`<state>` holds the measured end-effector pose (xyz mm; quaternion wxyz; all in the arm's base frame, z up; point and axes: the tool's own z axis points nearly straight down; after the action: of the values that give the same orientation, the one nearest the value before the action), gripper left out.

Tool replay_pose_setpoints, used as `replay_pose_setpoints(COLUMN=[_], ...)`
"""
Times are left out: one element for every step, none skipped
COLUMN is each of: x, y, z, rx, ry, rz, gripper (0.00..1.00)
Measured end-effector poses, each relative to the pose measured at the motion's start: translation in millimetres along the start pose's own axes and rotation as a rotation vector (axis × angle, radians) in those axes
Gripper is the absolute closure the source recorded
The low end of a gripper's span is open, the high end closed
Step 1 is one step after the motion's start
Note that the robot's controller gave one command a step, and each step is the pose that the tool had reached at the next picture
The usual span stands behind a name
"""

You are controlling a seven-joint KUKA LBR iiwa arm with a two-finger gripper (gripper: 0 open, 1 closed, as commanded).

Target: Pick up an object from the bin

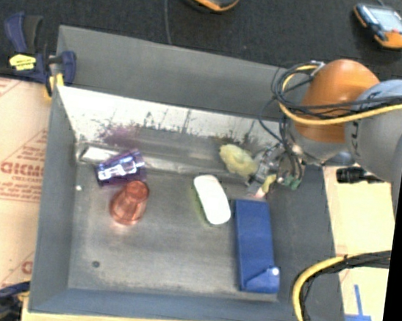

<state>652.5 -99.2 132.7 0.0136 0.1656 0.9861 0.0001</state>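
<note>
claw (267, 176) low by far wall of bin (198, 74); spread or pressed together, cannot tell. pale yellow lump (237, 160) just beside claw, toward view's left. white oval (212, 199) further front-left; blue box (254, 245) near, in front, lengthwise away from claw.

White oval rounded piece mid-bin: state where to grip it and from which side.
Take the white oval rounded piece across its narrow middle, coming straight down from above, because it lies flat with its broad face up. Probably favour its far end, since the blue flat box lies close at its right.
</note>
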Motion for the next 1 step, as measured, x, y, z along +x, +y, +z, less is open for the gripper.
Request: replay_pose_setpoints(x=[-1.7], y=[-0.1], z=[-18.1], rx=[-0.001], ry=[-0.005], rz=[0.000], gripper=[1.00])
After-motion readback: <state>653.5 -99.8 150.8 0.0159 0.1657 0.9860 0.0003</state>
